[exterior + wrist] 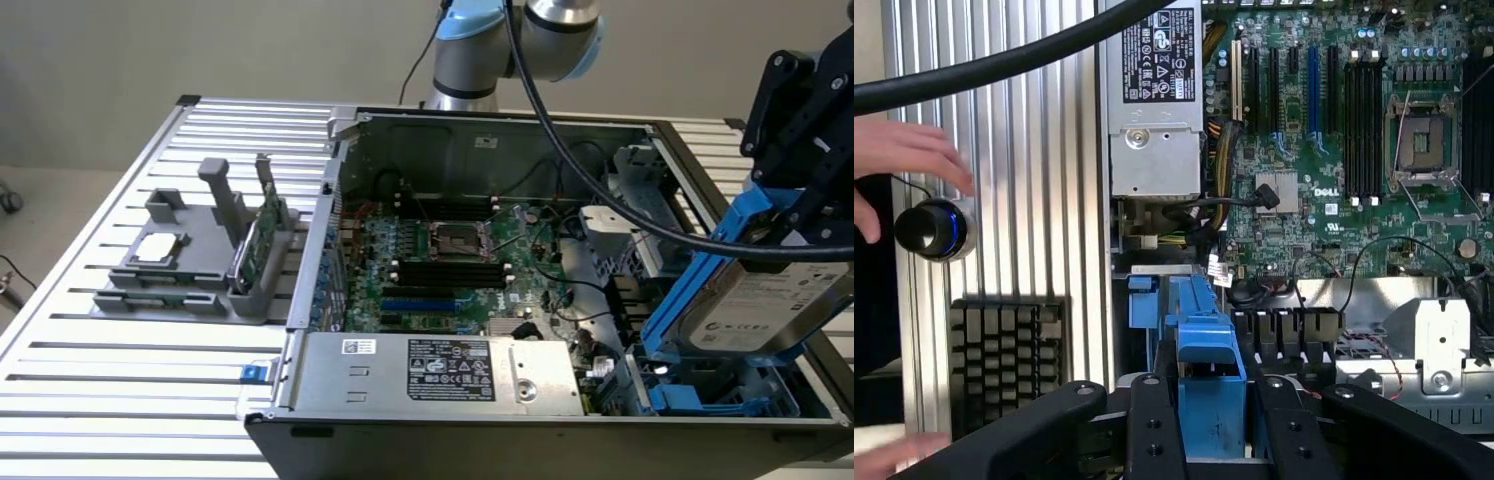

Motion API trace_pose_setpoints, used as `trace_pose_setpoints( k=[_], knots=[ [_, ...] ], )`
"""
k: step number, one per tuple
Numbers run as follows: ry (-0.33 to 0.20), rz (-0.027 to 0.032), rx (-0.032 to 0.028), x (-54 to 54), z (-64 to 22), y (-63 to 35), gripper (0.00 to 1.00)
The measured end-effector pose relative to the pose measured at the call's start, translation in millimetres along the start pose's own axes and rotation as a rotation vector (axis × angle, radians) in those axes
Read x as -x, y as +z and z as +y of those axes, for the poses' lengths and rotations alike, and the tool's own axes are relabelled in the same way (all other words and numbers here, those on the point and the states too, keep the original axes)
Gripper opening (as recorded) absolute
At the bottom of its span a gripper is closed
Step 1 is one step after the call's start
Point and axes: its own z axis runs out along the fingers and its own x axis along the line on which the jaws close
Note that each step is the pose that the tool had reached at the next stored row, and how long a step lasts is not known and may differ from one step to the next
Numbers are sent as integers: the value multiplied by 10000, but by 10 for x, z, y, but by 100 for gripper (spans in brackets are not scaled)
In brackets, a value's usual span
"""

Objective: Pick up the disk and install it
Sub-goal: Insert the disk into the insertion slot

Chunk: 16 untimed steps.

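Exterior view showed the hand (790, 225) pinching the disk (767, 305) by its blue-framed upper end, holding it tilted on edge just above the drive bay (707, 395) in the open computer case (307, 380), apparently to line it up with that slot.
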Motion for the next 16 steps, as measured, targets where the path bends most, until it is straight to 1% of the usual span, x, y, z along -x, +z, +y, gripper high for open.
trace_pose_setpoints(
  k=[11, 16],
  knots=[
    [0, 0, 0, -1, -2, 3, 33],
    [-9, 0, 0, -3, -7, 45, 33]
  ],
)
